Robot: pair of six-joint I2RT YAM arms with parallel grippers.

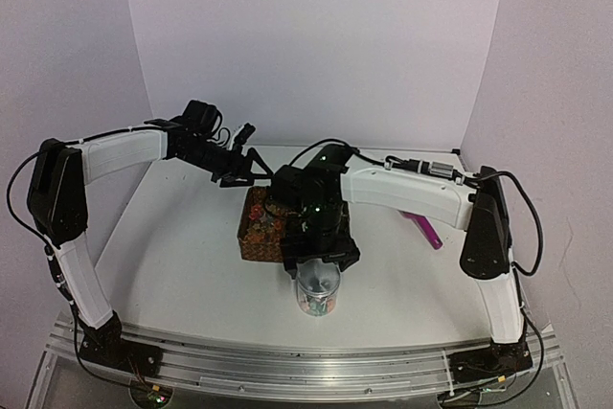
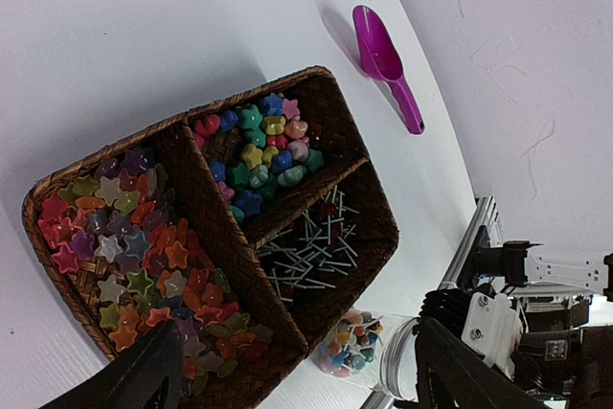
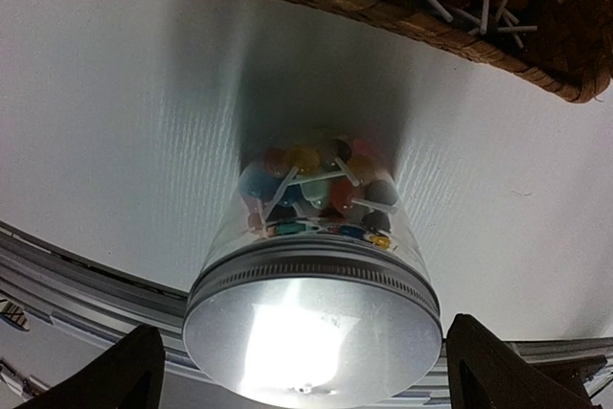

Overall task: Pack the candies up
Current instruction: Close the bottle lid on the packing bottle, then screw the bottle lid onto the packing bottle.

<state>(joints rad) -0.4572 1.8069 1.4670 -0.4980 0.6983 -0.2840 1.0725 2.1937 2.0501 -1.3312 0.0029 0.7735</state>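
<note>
Jar (image 3: 287,237) nearest, silver lid (image 3: 311,342) on, some candies (image 3: 306,189) inside. Right claw (image 1: 319,262) over lid, fingers wide apart, gripping nothing. Just behind: brown basket (image 2: 321,79), more candies inside. Left claw (image 2: 302,380) above basket, spread wide, empty. Pink scoop (image 2: 383,59) farthest, lying on table (image 2: 144,26).

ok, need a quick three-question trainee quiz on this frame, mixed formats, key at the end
1. True or false: the clear jar holding stick candies has its silver metal lid on.
2. How many compartments does the brown wicker basket have? A two, B three, C four.
3. Where does the magenta plastic scoop lie: in the basket or on the white table?

Key: 1 true. 2 B. 3 on the table, apart from the basket.
</note>
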